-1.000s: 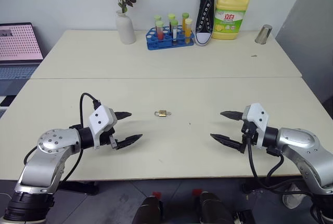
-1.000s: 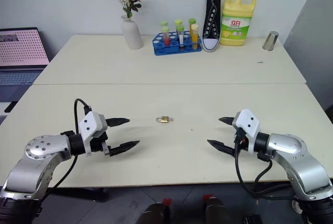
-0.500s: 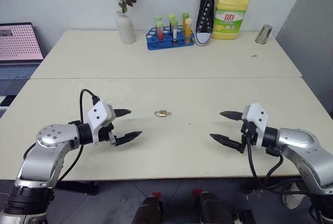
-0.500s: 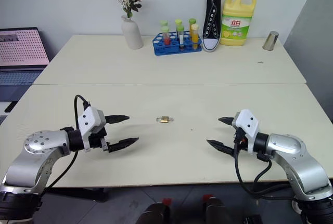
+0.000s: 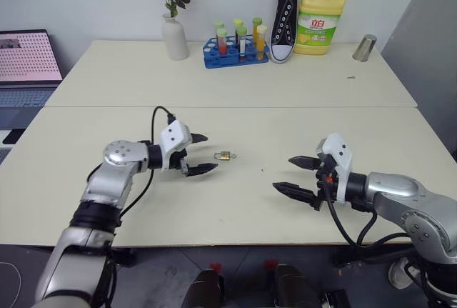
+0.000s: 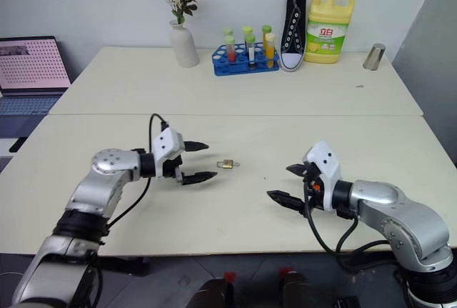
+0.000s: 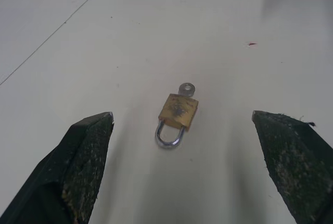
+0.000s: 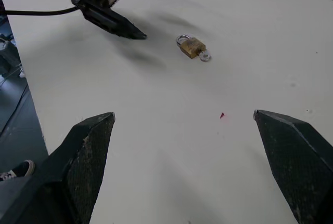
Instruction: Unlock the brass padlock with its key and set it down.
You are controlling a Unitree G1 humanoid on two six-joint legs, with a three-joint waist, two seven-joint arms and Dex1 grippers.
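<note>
At the centre of the left eye frame, the brass padlock (image 5: 224, 155) lies flat on the cream table (image 5: 235, 201), key (image 7: 186, 88) in its base, shackle closed. Left gripper (image 5: 200, 154), jaws released and empty, sits just left of it. Right gripper (image 5: 295, 175), likewise released and empty, sits lower right, well apart.
</note>
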